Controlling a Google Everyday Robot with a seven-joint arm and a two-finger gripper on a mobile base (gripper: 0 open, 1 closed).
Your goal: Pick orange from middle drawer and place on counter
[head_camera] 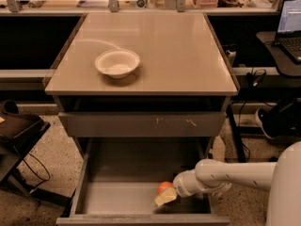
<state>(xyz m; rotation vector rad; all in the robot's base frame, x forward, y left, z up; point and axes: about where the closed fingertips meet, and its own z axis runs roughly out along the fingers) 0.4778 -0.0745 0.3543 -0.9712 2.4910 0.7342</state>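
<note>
The orange (164,187) lies on the grey floor of the open middle drawer (117,197), right of centre near the front lip. My gripper (164,196) reaches in from the right on a white arm and sits right against the orange, its pale fingers (162,199) low beside and in front of the fruit. The beige counter (164,46) is above, with its front edge over the drawer.
A shallow white bowl (117,62) stands on the counter's left half. A closed drawer front with pale scratches (141,124) sits between counter and open drawer. A laptop desk (287,36) stands right, a dark chair (19,126) left, a cluttered bench behind.
</note>
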